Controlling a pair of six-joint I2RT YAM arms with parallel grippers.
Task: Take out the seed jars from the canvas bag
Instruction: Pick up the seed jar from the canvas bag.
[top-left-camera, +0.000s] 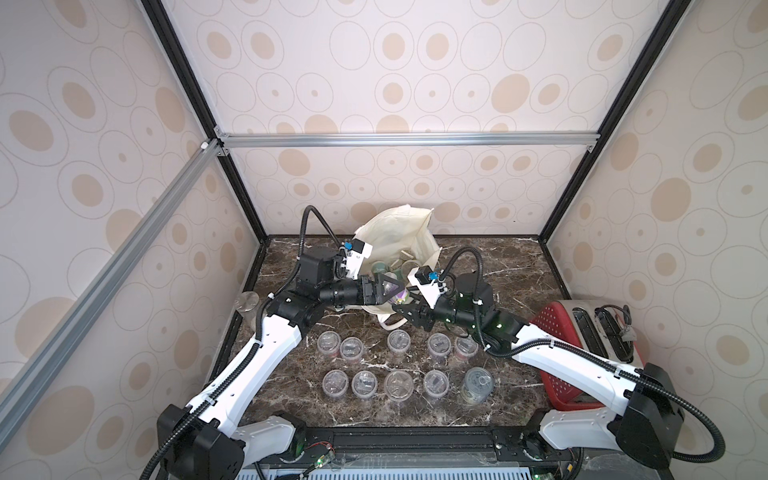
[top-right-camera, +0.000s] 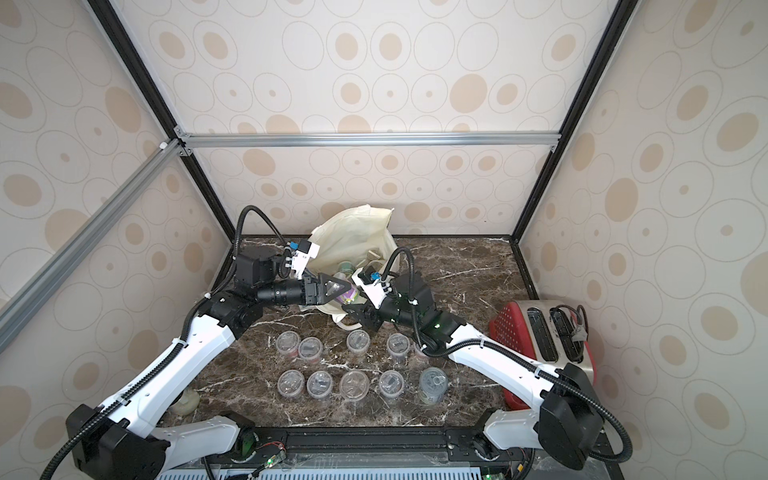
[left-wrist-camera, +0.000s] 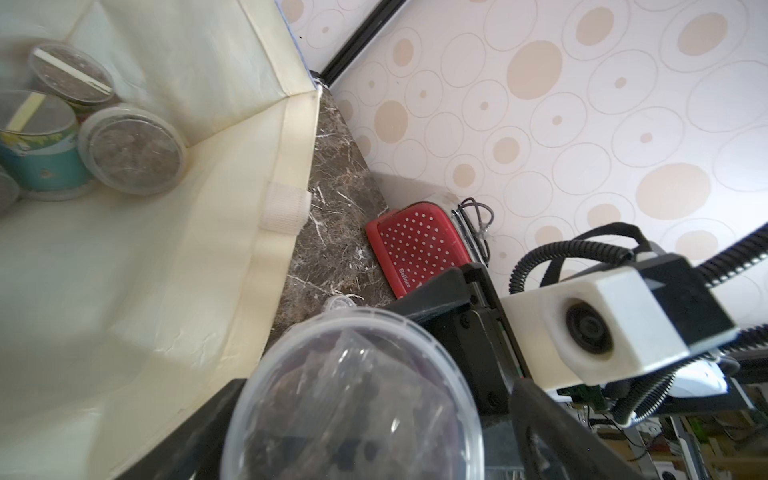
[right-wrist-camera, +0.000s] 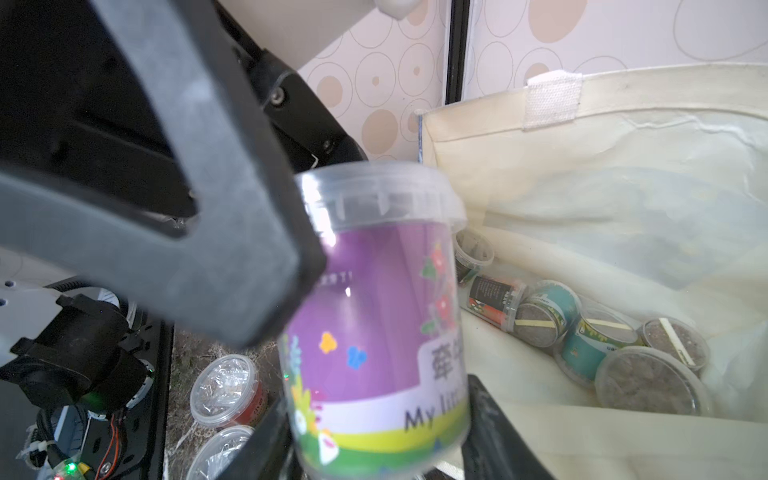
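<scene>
The right gripper (right-wrist-camera: 380, 432) is closed on a purple jar (right-wrist-camera: 374, 307). Its two black fingers (right-wrist-camera: 498, 424) clamp the jar low on the label, in the lower middle of the right wrist frame. The jar hangs in the air, a little tilted, just in front of the mouth of the bag (right-wrist-camera: 623, 104) and not inside it.

The left gripper (top-left-camera: 390, 291) is spread around the same jar, wider than the lid, so it carries nothing. One of its grey fingers fills the upper left of the right wrist frame. It lies against the jar's side or very near it; I cannot tell if it touches, because this part is blurred.

More jars (right-wrist-camera: 648, 386) lie on their sides deep in the bag, at the lower right of that frame. In both top views two rows of jars (top-left-camera: 399, 340) stand on the table (top-left-camera: 532, 266), lower middle, just below the grippers.

I judge this to be a handover, and the danger is in the parting. If the left finger drags on the lid as it leaves, it can twist the jar in the low grip. The jar may then fall back into the bag, or onto the standing rows and knock them over. The right arm must also come down close to the near row, so a careless path can push a jar over.
</scene>
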